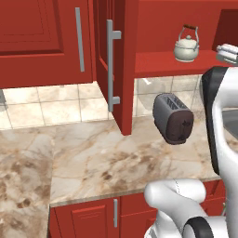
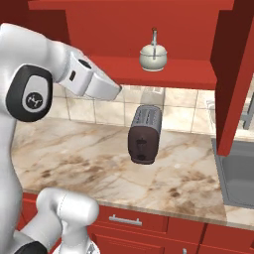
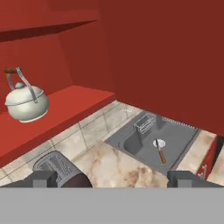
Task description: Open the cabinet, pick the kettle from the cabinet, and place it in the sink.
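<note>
— Cabinet [image 1: 114, 65] open; kettle [image 2: 153, 55] upright on shelf [image 2: 163, 72], above toaster [image 2: 144, 134].
— Gripper [image 3: 111, 177] spread, empty. Best to approach level, straddle the wire handle, clear of the door.

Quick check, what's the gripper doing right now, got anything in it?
Gripper: open, jaws wide apart, holding nothing; the small round cream-white kettle sits untouched on the red cabinet shelf.
</note>
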